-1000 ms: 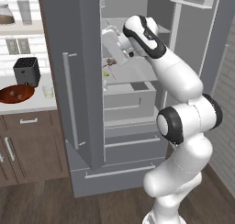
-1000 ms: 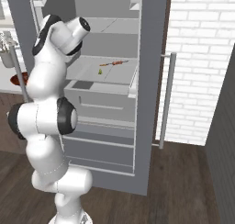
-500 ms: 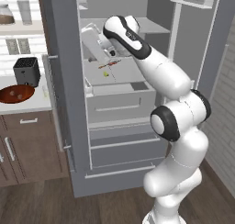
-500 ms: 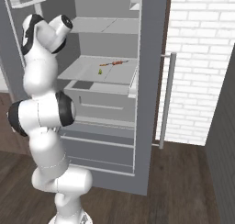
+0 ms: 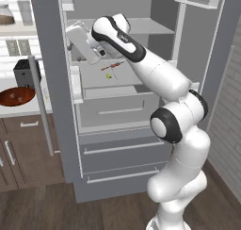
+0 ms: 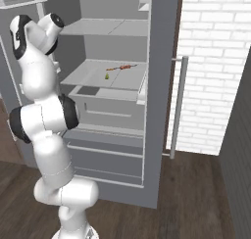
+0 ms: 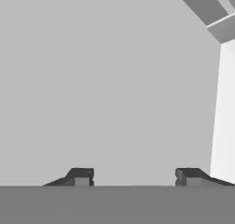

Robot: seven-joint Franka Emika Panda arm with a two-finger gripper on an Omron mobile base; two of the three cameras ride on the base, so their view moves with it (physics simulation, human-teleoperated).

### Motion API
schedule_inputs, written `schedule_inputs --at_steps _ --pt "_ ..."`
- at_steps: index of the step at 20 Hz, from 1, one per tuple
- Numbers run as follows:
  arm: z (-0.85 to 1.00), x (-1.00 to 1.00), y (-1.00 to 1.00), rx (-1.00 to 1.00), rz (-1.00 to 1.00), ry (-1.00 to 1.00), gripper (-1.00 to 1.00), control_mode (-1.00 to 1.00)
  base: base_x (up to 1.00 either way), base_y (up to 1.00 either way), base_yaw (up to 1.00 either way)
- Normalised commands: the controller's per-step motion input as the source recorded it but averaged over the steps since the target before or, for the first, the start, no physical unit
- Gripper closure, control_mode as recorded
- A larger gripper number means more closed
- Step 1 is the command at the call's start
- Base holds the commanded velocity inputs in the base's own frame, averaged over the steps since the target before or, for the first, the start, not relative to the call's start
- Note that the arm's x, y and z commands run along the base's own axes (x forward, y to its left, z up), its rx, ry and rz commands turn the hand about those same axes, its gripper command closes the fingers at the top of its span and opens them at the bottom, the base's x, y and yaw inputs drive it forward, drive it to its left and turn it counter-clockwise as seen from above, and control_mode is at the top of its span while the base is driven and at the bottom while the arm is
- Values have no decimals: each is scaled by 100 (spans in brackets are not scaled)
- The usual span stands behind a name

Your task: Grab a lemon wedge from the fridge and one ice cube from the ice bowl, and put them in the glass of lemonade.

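The fridge (image 5: 117,144) stands open, and its shelves (image 6: 105,79) show from both sides. A tiny yellow-green lemon wedge (image 5: 108,76) (image 6: 107,76) lies on the middle shelf, beside a thin reddish stick (image 5: 113,65). My hand (image 5: 84,43) is up at the left, off the shelf and close to the inner face of the left door (image 5: 52,106). In the hand view my gripper (image 7: 134,177) is open, nothing between its fingertips (image 7: 81,177), and it faces a flat grey surface. The reddish-brown ice bowl (image 5: 16,96) sits on the counter at the left. The glass of lemonade shows faintly just right of the bowl.
A black box (image 5: 23,71) stands behind the bowl, and a jar (image 5: 5,14) and a greyish glass (image 5: 26,10) stand on a wall shelf. Brown cabinets (image 5: 23,153) sit under the counter. The right door's handle (image 6: 179,106) and a white brick wall (image 6: 215,61) close the right side.
My arm has swung left, away from the lemon wedge's shelf towards the left door. The left door now stands wider open. My jaws have narrowed slightly.
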Motion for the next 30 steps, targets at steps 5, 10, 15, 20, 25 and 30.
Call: schedule_inputs --at_steps 5,10,15,20,25,30 --pt "0 -21 -18 0 0 -2 -100 -100 0 0 0" --pt "14 -75 -93 4 -6 -14 -100 -100 0 0 0" --pt "4 -85 -91 -5 -14 -10 -100 -100 0 0 0" --pt "0 -58 -79 -23 -19 0 -100 -100 0 0 0" --pt "-6 -80 -45 -29 -16 -3 -100 -100 0 0 0" --pt "-45 -71 -52 -19 -7 0 -100 -100 0 0 0"
